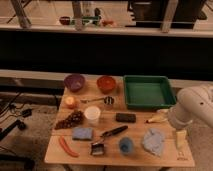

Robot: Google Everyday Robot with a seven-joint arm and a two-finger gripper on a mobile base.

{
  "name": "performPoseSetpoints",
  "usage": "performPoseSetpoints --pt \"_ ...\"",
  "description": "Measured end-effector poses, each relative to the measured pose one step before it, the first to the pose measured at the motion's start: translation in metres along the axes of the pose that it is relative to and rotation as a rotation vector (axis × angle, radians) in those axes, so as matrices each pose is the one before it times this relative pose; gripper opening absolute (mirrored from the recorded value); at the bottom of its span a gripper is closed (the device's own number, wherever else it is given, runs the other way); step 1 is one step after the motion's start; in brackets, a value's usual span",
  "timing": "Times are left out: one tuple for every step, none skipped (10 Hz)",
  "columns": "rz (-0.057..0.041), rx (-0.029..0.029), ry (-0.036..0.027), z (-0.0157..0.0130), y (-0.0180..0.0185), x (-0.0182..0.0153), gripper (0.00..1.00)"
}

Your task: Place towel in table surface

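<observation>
In the camera view, the white arm (194, 104) comes in from the right edge and bends down toward the near right corner of the wooden bench (142, 125). The end effector (180, 142) hangs at its tip, pointing down over the right end of the bench. I cannot tell whether it is wide or narrow, and nothing can be seen held in it.

The towel (153, 141), a crumpled grey-blue heap, lies on the bench just beside the end effector, on its left as the camera sees it. I cannot tell whether the two are touching.

A blue cup (126, 145) stands farther left of the end effector, past the towel. Beyond that are a black-handled brush (111, 134), a blue sponge (82, 133) and a red pepper (66, 146) near the near left corner.

A banana (157, 118) lies behind the end effector and a little to its left. A green tray (148, 91) sits farther back at the rear of the bench.

A black block (125, 117), a white cup (92, 114) and a bunch of grapes (71, 119) stand in the middle row, well apart from the end effector. An orange bowl (106, 82), a purple bowl (74, 81) and an orange fruit (70, 101) sit at the far rear left.
</observation>
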Motion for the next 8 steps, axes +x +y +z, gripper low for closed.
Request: performPoseSetpoints --pt "0.00072 -0.00025 -0.00001 0.00016 0.00033 0.00030 1.00" --pt "-0.00020 -0.00063 0.00010 0.00021 0.00027 -0.00006 1.00" --pt "-0.00058 -0.00128 -0.00095 0.00086 0.00026 -0.00030 1.00" --pt "-0.00481 -0.00754 -0.00197 0.00358 0.00270 -0.00237 1.00" --pt "0.00023 -0.00199 -0.00945 0.00979 0.00216 -0.00359 1.00" --pt "0.00092 0.00125 -0.00823 0.00855 0.00151 -0.00222 1.00" --pt "-0.00117 0.00352 -0.01067 0.00867 0.00164 -0.00359 1.00" --pt "-0.00350 0.00352 -0.00948 0.00813 0.00227 -0.00350 1.00"
